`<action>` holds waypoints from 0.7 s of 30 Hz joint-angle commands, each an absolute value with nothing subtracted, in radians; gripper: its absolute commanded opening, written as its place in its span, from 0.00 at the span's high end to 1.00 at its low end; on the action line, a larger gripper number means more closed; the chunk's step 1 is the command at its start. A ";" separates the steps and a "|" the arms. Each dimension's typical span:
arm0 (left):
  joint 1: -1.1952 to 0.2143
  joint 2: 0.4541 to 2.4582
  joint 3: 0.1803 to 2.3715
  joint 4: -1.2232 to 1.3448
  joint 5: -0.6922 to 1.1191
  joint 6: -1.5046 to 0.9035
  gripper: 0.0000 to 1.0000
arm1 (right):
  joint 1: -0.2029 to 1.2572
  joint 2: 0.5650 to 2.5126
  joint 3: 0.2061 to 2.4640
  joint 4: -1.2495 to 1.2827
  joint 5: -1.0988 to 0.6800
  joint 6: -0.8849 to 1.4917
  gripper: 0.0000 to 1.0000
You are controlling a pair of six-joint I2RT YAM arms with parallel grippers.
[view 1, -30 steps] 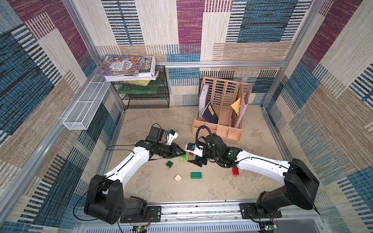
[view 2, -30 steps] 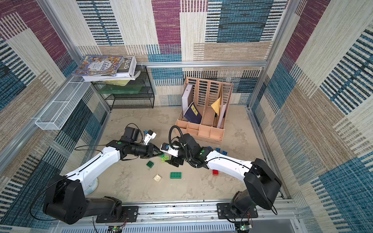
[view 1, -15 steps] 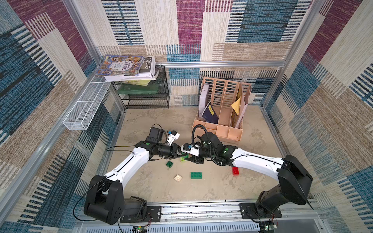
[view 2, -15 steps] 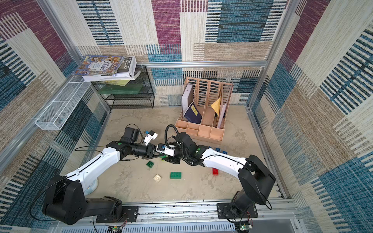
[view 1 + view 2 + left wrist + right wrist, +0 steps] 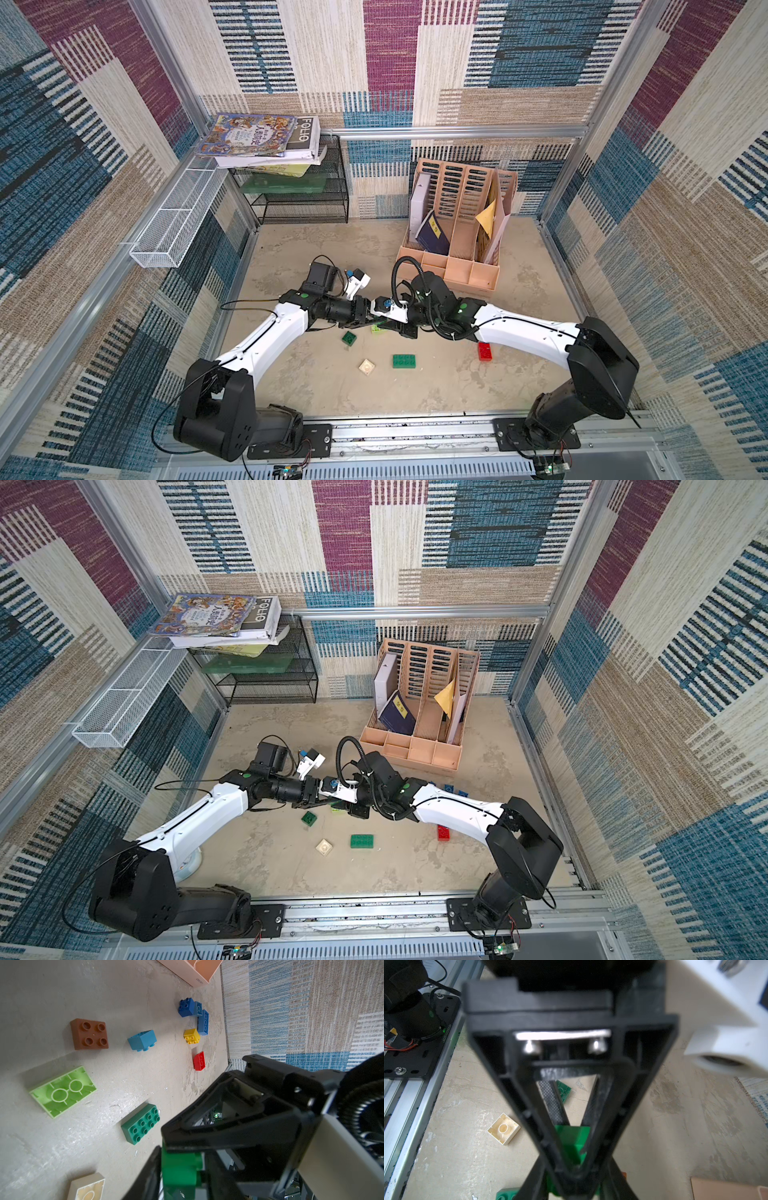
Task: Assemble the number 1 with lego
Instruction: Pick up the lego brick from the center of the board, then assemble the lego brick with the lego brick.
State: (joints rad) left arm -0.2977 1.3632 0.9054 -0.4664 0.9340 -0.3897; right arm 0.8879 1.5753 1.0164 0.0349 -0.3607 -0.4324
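Note:
My two grippers meet tip to tip above the floor's middle, left gripper [image 5: 365,318] and right gripper [image 5: 392,323]. Between them hangs a dark green lego brick [image 5: 180,1167]. My right gripper [image 5: 575,1167] is shut on it. My left gripper [image 5: 181,1157] stands open around the brick, with a small gap at the studs. Loose lego lies below: a lime brick [image 5: 62,1091] upside down, a green eight-stud brick [image 5: 404,360], a small dark green brick [image 5: 349,338], a cream brick [image 5: 366,367], a red brick [image 5: 484,351], and brown [image 5: 89,1034], yellow [image 5: 191,1036] and blue [image 5: 188,1007] bricks.
A peach file organizer [image 5: 457,249] with books stands at the back right, close behind my right arm. A black wire rack [image 5: 303,199] with stacked books fills the back left. A white mesh basket [image 5: 174,224] hangs on the left wall. The metal rail [image 5: 415,432] runs along the front.
My right gripper moved left to the left gripper and shut on the green brick. My left gripper, shut on that brick before, has opened.

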 commanded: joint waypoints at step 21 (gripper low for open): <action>-0.296 0.947 0.631 -0.483 -0.108 -0.709 0.31 | 0.937 1.514 0.864 -0.284 -0.203 -0.459 0.82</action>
State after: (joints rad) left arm -0.2962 0.9684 0.6426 -0.4767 0.0647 -0.6277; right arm 0.9173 1.4914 0.8421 -0.2279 -0.2531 -0.4458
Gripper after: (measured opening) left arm 0.695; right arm 0.353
